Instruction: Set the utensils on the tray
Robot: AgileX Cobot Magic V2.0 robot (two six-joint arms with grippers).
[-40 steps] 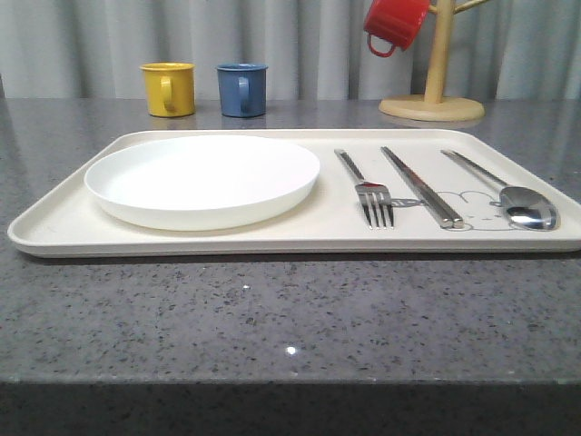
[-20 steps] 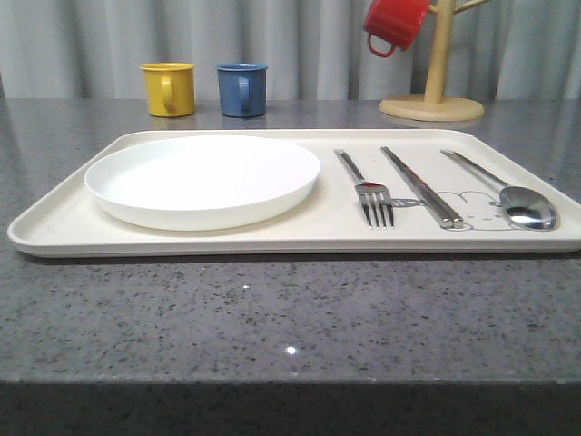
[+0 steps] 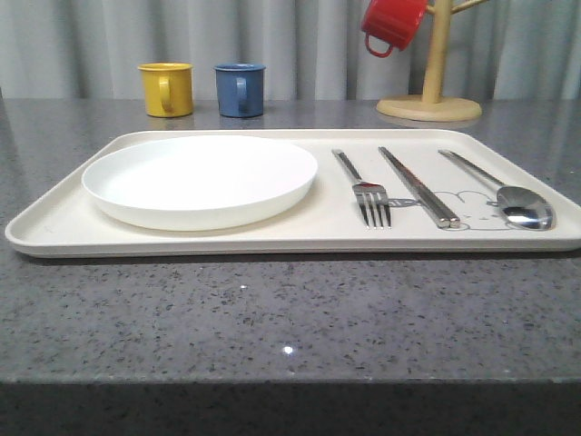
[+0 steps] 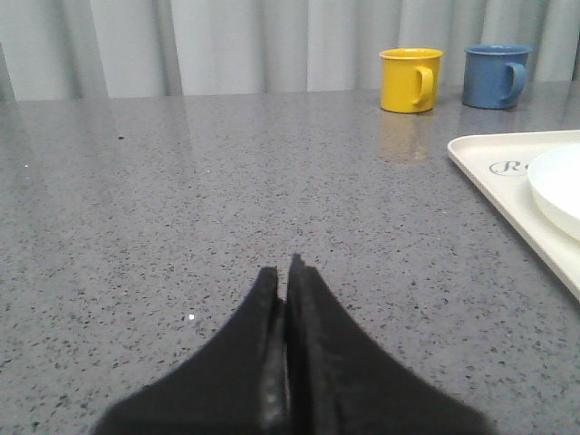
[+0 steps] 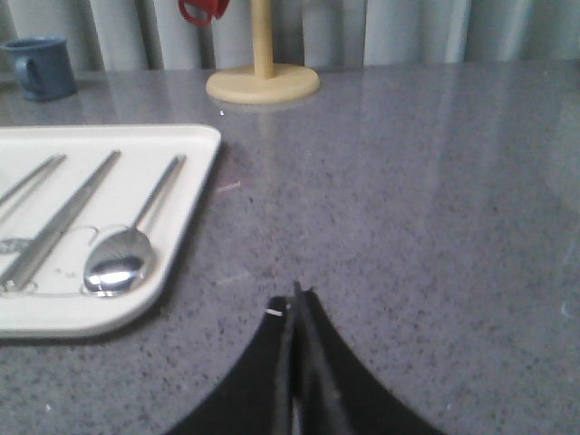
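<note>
The cream tray [image 3: 54,232] lies across the grey counter. On its right half lie the silver utensils side by side: a fork [image 3: 366,193], a pair of chopsticks [image 3: 418,185] and a spoon [image 3: 508,198]. From the right wrist view the spoon [image 5: 127,249] and chopsticks [image 5: 63,222] rest on the tray [image 5: 195,145]. My right gripper [image 5: 294,304] is shut and empty over bare counter to the right of the tray. My left gripper [image 4: 283,276] is shut and empty over bare counter to the left of the tray [image 4: 480,163].
A round white plate [image 3: 200,177] fills the tray's left half. A yellow mug [image 3: 166,88] and a blue mug [image 3: 240,88] stand behind the tray. A wooden mug stand [image 3: 430,100] holding a red mug [image 3: 392,23] is at the back right.
The whole front view has shifted very slightly; the tray, plate and utensils keep their places relative to each other.
</note>
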